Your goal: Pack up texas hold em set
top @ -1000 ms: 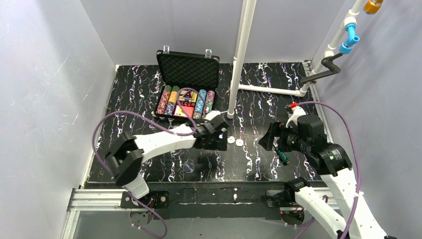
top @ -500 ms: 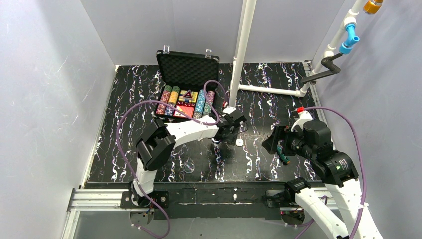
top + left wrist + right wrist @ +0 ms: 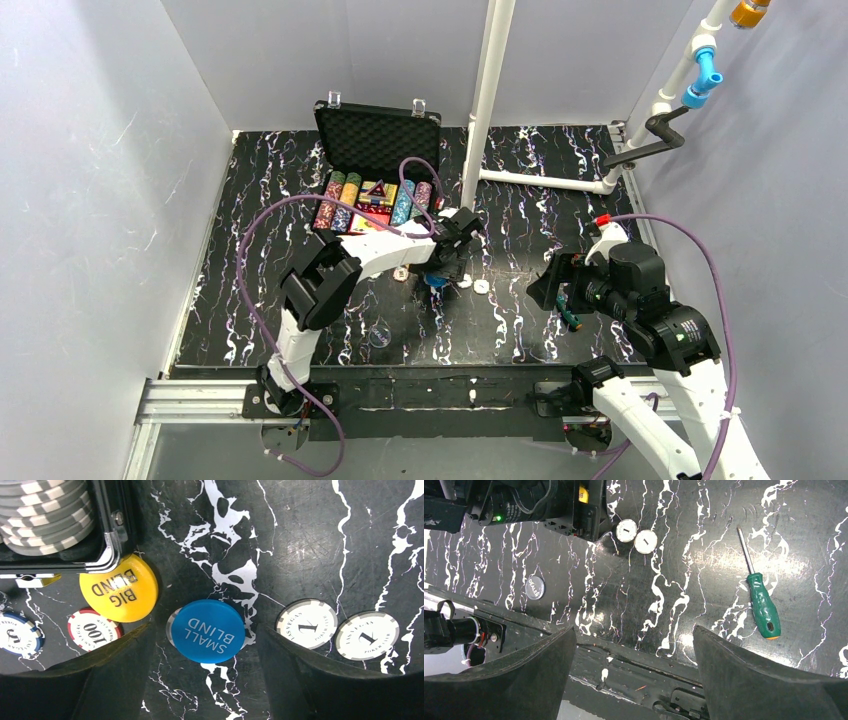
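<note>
The black case [image 3: 378, 140] stands open at the back with rows of poker chips [image 3: 340, 203], a red card deck [image 3: 370, 222] and a red triangle [image 3: 378, 191] inside. My left gripper [image 3: 440, 268] is open and low over the table in front of the case's right corner [image 3: 112, 540]. Its fingers [image 3: 120, 675] straddle the blue SMALL BLIND disc [image 3: 209, 631], which lies partly on a grey chip [image 3: 171, 627]. The yellow BIG BLIND disc [image 3: 119, 588] rests against the case corner. Two white chips [image 3: 306, 624] lie to the right. My right gripper [image 3: 545, 280] is open and empty, held above the table.
A green-handled screwdriver [image 3: 762, 602] lies at the right, near my right gripper. A clear dealer disc [image 3: 534, 587] lies near the front edge. A red 100 chip [image 3: 92, 630] and a blue chip [image 3: 17, 632] lie loose by the case. A white pole [image 3: 480, 120] stands behind.
My left arm's elbow swung in to the right. Its gripper went right, then came back left over the blue disc. My right arm shifted slightly right a second ago and has held since.
</note>
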`<state>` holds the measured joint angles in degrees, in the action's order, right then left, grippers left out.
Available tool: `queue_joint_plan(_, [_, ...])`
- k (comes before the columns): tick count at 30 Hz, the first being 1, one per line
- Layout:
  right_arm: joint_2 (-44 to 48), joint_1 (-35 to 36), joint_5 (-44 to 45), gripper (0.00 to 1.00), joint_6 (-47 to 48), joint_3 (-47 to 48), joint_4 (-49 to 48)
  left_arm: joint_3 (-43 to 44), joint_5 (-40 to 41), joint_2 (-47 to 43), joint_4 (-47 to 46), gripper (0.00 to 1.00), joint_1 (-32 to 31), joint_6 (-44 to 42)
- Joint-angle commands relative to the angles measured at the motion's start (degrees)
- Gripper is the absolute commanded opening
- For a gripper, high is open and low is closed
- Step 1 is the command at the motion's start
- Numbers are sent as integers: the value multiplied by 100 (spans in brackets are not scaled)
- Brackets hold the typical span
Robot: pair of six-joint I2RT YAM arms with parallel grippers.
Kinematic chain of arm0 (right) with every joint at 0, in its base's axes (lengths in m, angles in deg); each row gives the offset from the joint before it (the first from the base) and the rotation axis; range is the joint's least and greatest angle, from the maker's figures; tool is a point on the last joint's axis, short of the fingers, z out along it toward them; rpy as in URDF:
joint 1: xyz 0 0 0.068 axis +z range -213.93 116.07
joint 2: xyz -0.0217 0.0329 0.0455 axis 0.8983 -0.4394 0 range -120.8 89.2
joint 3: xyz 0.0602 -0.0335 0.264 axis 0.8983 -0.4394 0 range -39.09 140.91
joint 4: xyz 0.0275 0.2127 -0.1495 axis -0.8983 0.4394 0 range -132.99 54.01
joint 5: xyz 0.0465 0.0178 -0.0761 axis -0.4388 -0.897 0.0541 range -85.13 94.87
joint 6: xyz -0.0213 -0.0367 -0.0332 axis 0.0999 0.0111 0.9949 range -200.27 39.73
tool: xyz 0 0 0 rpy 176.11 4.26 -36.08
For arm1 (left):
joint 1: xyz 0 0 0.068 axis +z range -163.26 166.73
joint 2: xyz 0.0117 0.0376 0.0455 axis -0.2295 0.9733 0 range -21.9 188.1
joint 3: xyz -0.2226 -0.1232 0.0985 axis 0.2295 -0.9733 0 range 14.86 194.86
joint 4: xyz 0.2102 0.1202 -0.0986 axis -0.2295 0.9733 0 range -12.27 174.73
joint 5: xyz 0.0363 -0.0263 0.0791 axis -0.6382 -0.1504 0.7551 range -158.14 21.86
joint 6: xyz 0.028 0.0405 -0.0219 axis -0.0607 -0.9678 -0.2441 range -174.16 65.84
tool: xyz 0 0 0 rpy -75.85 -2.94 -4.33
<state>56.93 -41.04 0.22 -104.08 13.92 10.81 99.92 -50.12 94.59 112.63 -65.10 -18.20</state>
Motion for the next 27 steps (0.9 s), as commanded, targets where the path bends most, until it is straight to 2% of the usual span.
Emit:
queue_joint_plan(1, [11, 14, -10, 94, 17, 107, -91, 189, 25, 124, 123, 71, -12, -89])
queue_joint_plan(8, [19, 12, -34, 94, 25, 83, -114, 155, 18, 125, 204, 60, -14, -58])
queue_joint_plan(24, [-102, 9, -69, 94, 27, 28, -208, 89, -218, -795, 341, 11, -19, -283])
queue_joint_plan(27, [-141, 13, -93, 94, 27, 15, -229, 85, -311, -956, 298, 4, 8, -347])
